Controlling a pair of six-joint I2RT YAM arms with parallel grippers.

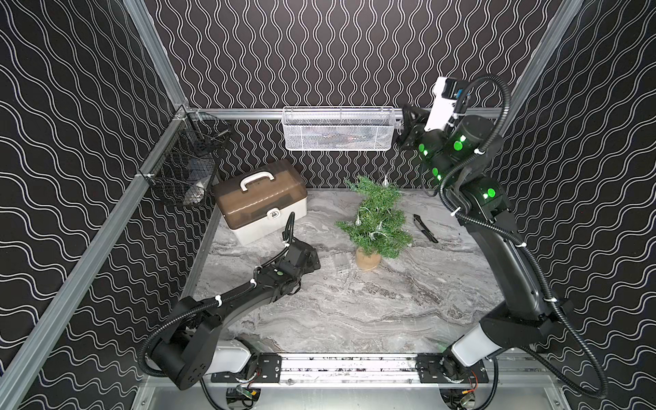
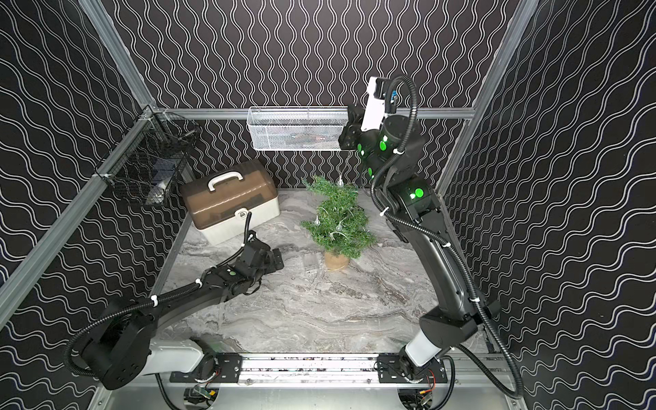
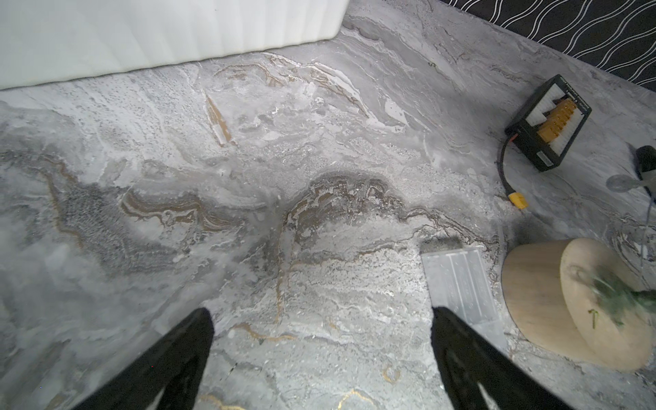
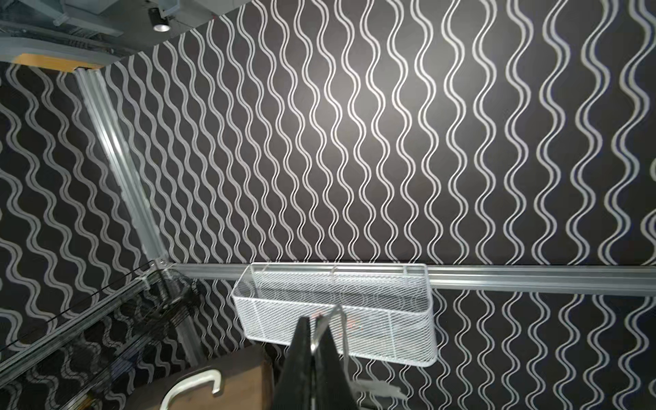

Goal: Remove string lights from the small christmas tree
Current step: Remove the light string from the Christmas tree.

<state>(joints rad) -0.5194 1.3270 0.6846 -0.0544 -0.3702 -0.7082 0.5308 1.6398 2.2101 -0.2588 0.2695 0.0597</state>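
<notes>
The small christmas tree (image 1: 376, 220) (image 2: 337, 220) stands upright on its tan base (image 3: 553, 301) at the back middle of the marble table. The string lights (image 1: 358, 222) still wind round its branches. One strand rises from the treetop to my right gripper (image 1: 401, 138) (image 4: 312, 319), which is held high beside the white mesh basket and is shut on the wire (image 4: 337, 312). The lights' clear box (image 1: 339, 262) (image 3: 461, 284) lies flat on the table beside the base. My left gripper (image 1: 314, 261) (image 3: 321, 312) hovers low just left of that box, open and holding nothing.
A brown-lidded white storage box (image 1: 261, 198) sits at the back left. The white mesh basket (image 1: 339, 129) hangs on the back rail and a black wire basket (image 1: 184, 167) on the left rail. A black device with yellow connectors (image 3: 548, 122) (image 1: 425, 229) lies behind the tree's base.
</notes>
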